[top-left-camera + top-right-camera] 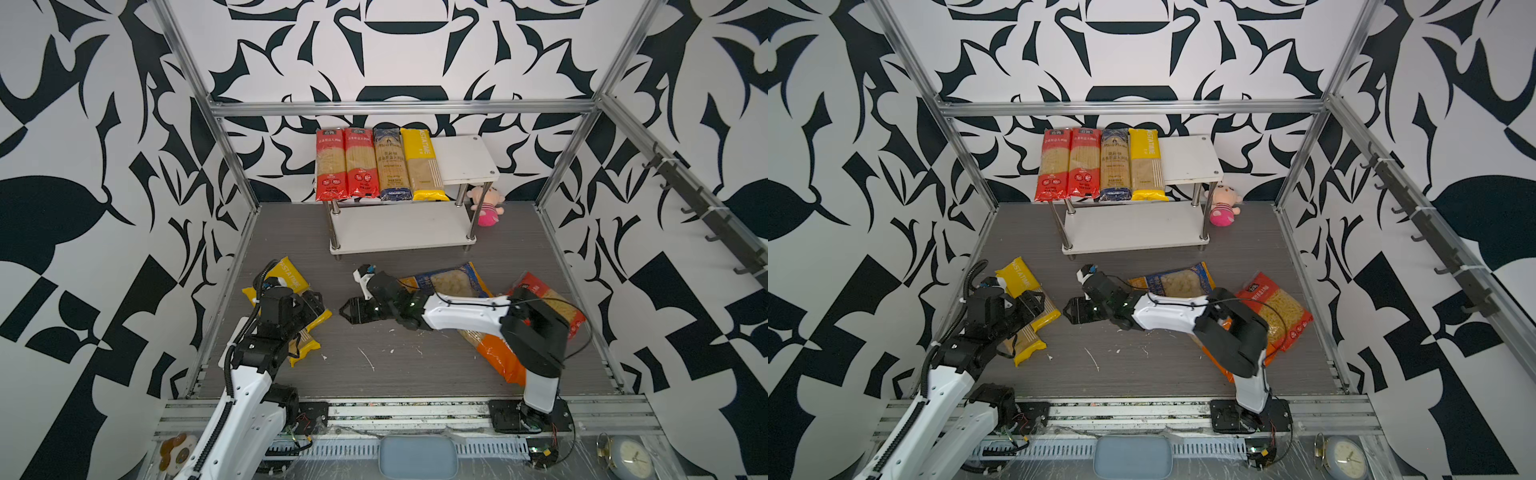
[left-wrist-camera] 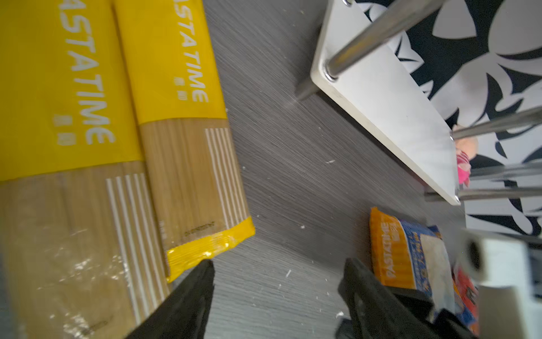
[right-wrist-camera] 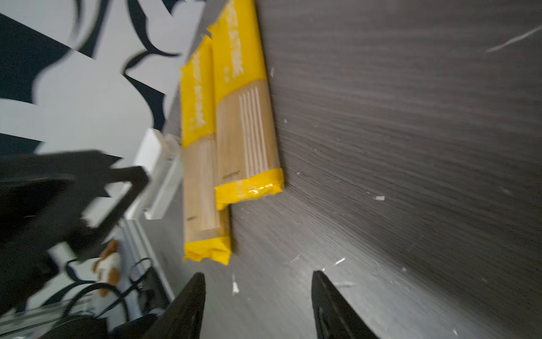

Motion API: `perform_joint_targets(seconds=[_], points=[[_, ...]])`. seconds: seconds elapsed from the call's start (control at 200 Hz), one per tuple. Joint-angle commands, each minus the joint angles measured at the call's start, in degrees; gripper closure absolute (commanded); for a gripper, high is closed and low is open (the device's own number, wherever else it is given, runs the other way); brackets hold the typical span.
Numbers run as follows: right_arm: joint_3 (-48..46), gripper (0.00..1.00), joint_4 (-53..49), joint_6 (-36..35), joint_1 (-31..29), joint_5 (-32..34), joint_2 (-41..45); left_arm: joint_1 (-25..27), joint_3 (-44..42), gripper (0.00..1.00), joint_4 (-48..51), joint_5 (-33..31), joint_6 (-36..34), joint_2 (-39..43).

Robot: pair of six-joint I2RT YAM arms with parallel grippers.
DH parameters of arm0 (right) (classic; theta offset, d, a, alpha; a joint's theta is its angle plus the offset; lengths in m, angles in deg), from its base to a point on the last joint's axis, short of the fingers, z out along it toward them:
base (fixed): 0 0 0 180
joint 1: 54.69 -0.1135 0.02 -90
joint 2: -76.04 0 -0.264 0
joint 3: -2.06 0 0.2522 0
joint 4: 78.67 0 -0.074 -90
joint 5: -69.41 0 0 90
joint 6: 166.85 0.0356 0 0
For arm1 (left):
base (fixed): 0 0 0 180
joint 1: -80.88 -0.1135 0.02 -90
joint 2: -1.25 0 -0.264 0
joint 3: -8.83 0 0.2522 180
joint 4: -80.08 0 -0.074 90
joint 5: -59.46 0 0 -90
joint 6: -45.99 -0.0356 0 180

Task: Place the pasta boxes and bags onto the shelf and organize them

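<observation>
Your shelf [image 1: 465, 158] holds four spaghetti packs [image 1: 361, 164] along the left of its top board, so its right end is free for the two yellow packs [image 2: 164, 88] lying before its left corner. Your left gripper [image 2: 278, 267] and right gripper [image 3: 258, 276] both close in on those packs, jaws apart and empty (the right wrist view is blurred, so only probably), I judge to lift one. The three short-pasta bags [image 1: 453, 282] lie before the shelf's right corner.

Empty left claw [image 2: 278, 261] gapes beside yellow spaghetti packs [image 2: 187, 164].
</observation>
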Motion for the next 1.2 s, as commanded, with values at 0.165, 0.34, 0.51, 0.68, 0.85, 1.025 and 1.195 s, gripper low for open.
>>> perform_joint_targets(seconds=[0.165,0.34,0.51,0.68,0.85,1.025,1.195], points=[[16.2,0.38,-1.0,-1.7,-0.3,-2.0,-12.2,-1.9,-0.9,0.25,1.7,-0.8,1.2,2.0],[24.3,0.39,-4.1,-1.1,-0.3,-4.9,-19.4,-1.9,-0.7,0.25,1.8,0.1,1.1,2.5],[28.4,0.56,-6.4,-1.4,-0.5,-6.7,-22.3,-2.0,0.1,0.25,2.4,0.3,1.0,3.3],[25.5,0.82,-5.4,-2.0,-0.4,-7.1,-19.0,-2.0,0.6,0.25,2.1,0.7,0.7,3.2],[18.9,0.94,-1.8,-0.3,0.8,-7.7,-14.1,-2.1,0.1,0.26,0.6,2.4,0.9,1.7],[3.2,0.98,2.2,1.7,3.8,-8.7,-3.6,-2.0,-1.4,0.26,-3.2,7.5,3.4,-0.5],[-13.1,0.97,-1.3,0.5,5.4,-8.7,10.0,-1.5,-4.3,0.28,-10.1,13.3,6.2,-5.1]])
